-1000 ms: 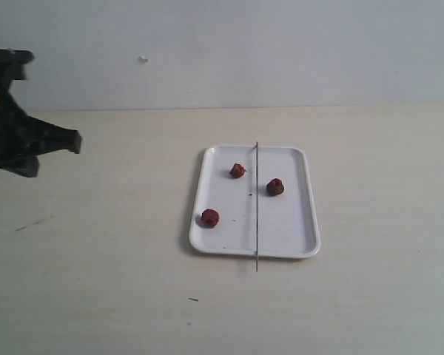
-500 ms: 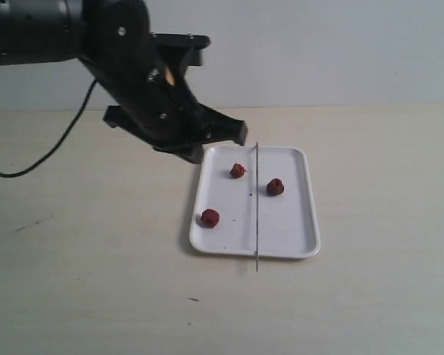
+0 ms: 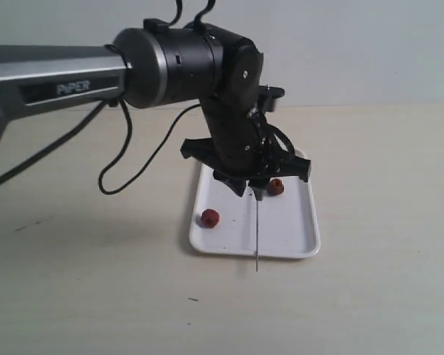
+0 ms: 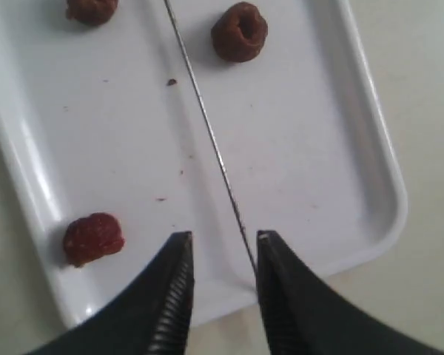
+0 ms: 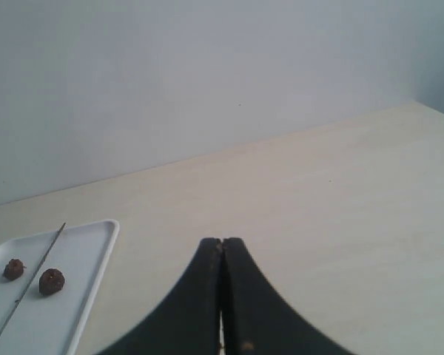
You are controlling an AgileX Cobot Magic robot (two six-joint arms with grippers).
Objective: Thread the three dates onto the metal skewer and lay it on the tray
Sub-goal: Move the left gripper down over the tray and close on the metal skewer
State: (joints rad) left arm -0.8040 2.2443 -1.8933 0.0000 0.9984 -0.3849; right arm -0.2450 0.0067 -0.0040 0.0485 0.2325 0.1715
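Left arm [image 3: 207, 74] swung over tray [image 3: 300, 240], hiding one date [image 4: 91, 9]; jaws parted astride skewer [image 3: 257, 237].

"PIPER" — on the left arm [image 3: 52, 74]

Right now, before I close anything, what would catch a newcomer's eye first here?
The black left gripper hangs open low over the white tray, with the thin metal skewer running between its jaws. Three dates lie loose on the tray, none threaded. The right gripper sits shut over the table, away from the tray.
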